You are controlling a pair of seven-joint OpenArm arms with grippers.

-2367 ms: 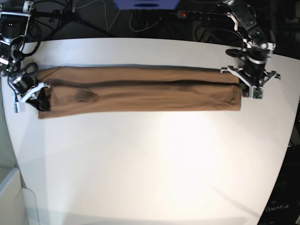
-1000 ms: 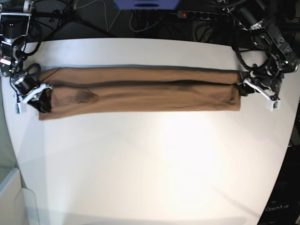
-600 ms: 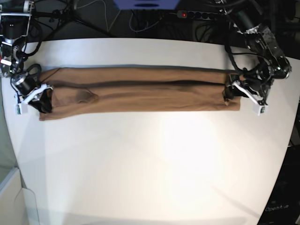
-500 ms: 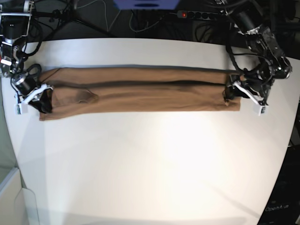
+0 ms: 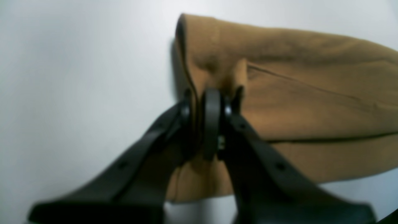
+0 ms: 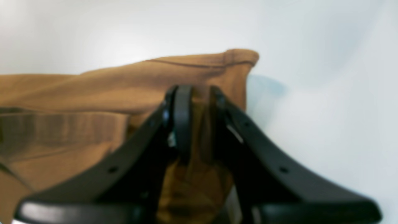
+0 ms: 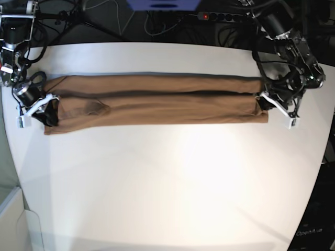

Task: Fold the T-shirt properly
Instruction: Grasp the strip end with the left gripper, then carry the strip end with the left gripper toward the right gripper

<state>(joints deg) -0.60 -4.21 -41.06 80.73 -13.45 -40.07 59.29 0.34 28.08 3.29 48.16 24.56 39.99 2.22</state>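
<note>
T-shirt [image 7: 157, 99]: long narrow band across upper frame on table [image 7: 167, 188]. Left gripper [image 7: 263, 104] clenched on right end; right gripper [image 7: 48, 114] clenched on left end. Cloth soft, light, droop-prone; grip all layers at end edges, keep taut.

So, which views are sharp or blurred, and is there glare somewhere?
Base view: sharp, a bright glare patch on the white table below the T-shirt, edges bent like a fisheye. Left wrist view: soft; the left gripper is blurred, the cloth a little clearer. Right wrist view: softer; the right gripper and cloth are hazy, with pale glare on the table at upper left.
</note>
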